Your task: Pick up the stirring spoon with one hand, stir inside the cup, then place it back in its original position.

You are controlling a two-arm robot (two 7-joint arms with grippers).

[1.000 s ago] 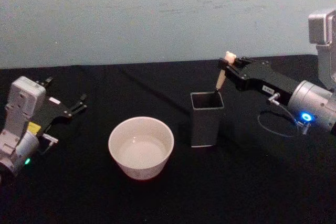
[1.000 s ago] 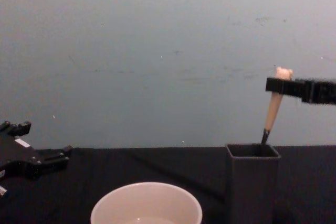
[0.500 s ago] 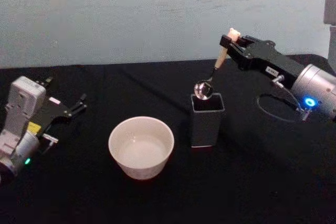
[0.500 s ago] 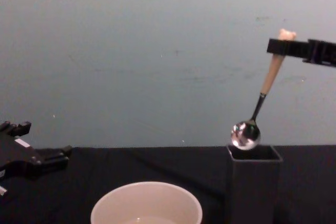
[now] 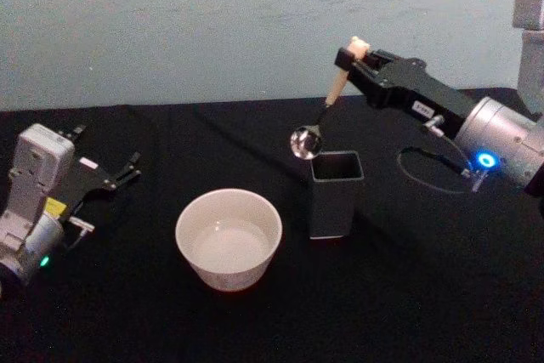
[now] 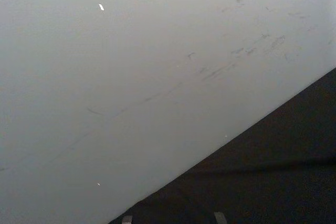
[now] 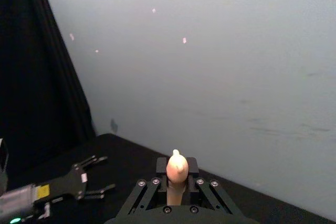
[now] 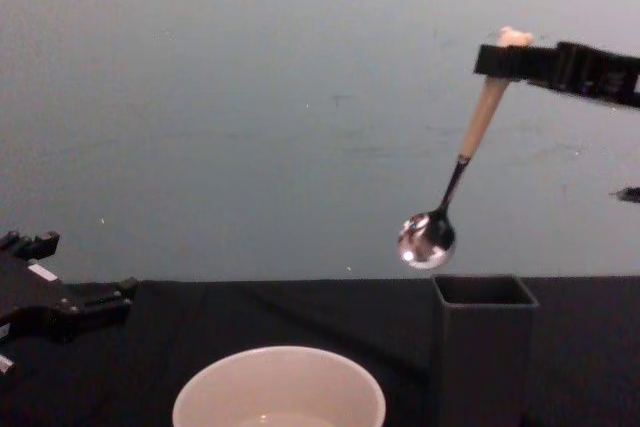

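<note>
From the head view, the right claw (image 5: 347, 55) was closed tight on the top of the stirring spoon (image 5: 328, 99), pinching the beige handle just under the little bear head. The spoon hung tilted in the air, and its shiny bowl was clear of the holder (image 5: 334, 197), above the rim and off toward the cup's side. The cup (image 5: 189, 252) stood on the desk (image 5: 408, 303) to the left of the holder, close by but apart from it. The left claw (image 5: 126, 170) hung low at the desk's far left, well apart from both, its fingers spread and holding nothing. The desk was covered in black, and a pale blue-grey wall (image 5: 212, 14) rose behind it.

The left wrist view showed that wall, faintly scuffed, meeting the black desk.

In the right wrist view the bear head (image 7: 177, 166) stood up between the right claw's closed fingers. Farther off, the left claw (image 7: 95, 178) hung spread open above the desk. A dark curtain (image 7: 37, 77) hung beside the wall.

From the chest view the spoon sloped down from the right claw (image 8: 500, 57). Its bowl (image 8: 426, 239) hung just above the holder's (image 8: 484, 347) left corner without touching it. The cup's rim (image 8: 200, 392) sat lower and to the left.
</note>
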